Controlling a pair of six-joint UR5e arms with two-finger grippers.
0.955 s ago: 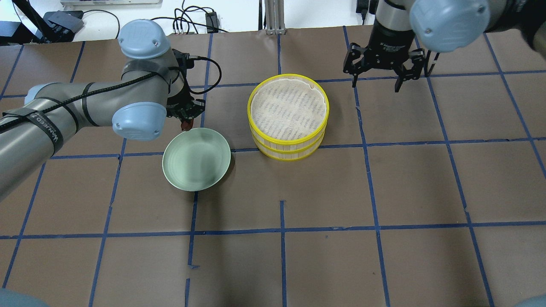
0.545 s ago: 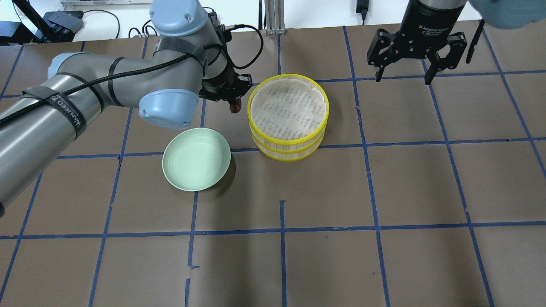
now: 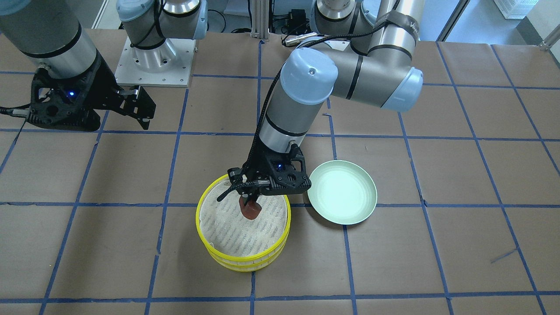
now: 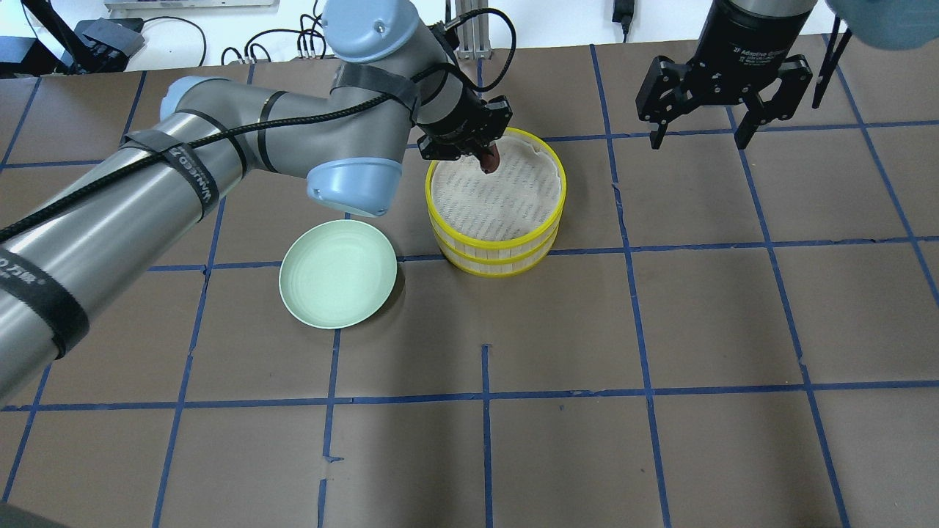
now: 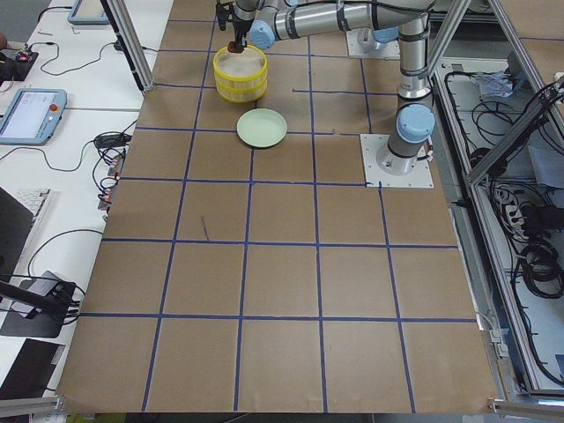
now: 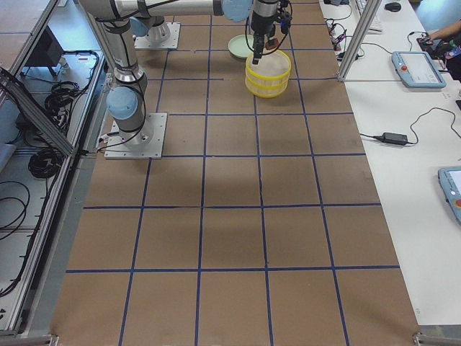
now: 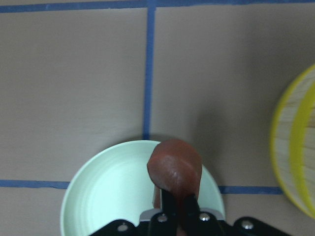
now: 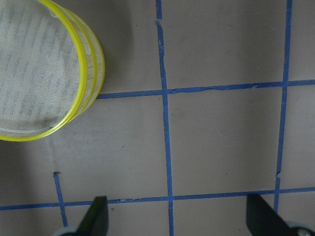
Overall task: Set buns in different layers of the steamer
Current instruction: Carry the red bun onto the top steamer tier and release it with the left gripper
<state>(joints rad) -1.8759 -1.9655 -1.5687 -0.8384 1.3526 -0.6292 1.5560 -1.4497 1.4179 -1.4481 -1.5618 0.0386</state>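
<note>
Over brown table (image 4: 660, 330), left arm (image 4: 220, 161) extends, pincer (image 3: 249, 204) clamping bun (image 3: 250, 211) above steamer (image 4: 495, 254).

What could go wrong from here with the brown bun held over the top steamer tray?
1. The reddish-brown bun, pinched in the left gripper, looks close to the top tray rim in the overhead view. If it is released here, it might land on the rim or roll.
2. Going lower could let the gripper nudge the top tray off the lower tray.

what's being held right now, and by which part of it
The left pincer is shut on the reddish-brown bun, pinching its top so the rest hangs below, over the top steamer tray. The right pincer is open and empty.
</note>
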